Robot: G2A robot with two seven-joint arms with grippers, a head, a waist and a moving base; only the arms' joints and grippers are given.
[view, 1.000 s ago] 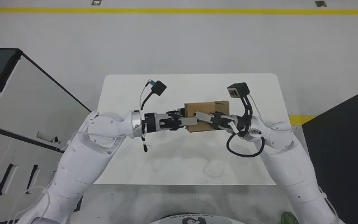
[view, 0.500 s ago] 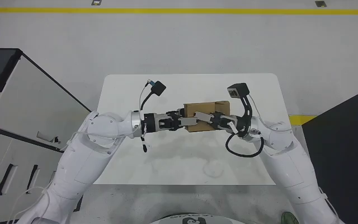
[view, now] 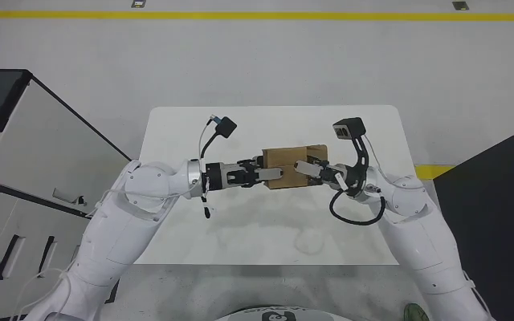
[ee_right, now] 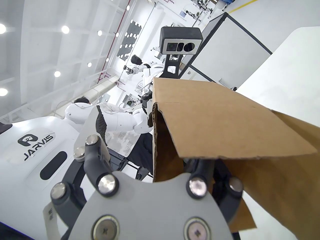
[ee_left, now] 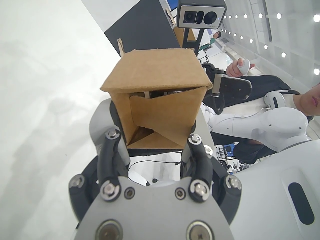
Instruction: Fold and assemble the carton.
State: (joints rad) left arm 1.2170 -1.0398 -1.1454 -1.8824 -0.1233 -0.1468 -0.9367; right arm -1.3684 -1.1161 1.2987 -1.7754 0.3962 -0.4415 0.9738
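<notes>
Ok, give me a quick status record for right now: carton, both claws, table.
carton: brown cardboard, over the middle of the white table, between the two arms
carton end at left claw: flaps folded inward but not flush; gaps show between them
left claw: shut on the carton, one finger at each side wall
right claw: open at the carton's other end; one finger stands clear of the cardboard, the other is hidden behind a loose flap
assembly: not finished
</notes>
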